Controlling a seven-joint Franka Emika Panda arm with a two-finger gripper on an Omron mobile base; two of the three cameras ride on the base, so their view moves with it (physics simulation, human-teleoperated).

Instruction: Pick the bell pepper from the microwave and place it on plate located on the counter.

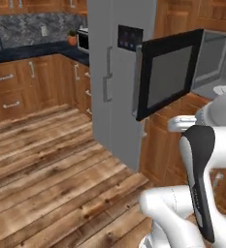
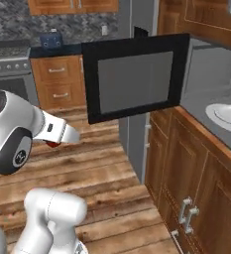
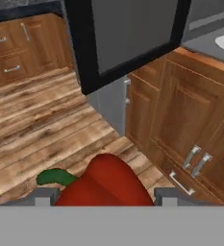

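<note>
evidently the bell pepper (image 3: 104,182) is out of the microwave (image 2: 137,82), clamped between the gripper (image 3: 104,196) fingers above the wooden floor (image 3: 46,139); transfer to the plate (image 2: 228,116) is outstanding.

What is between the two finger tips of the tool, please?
In the hand view, the red bell pepper sits between the finger tips of the tool, its green stem pointing left.
</note>
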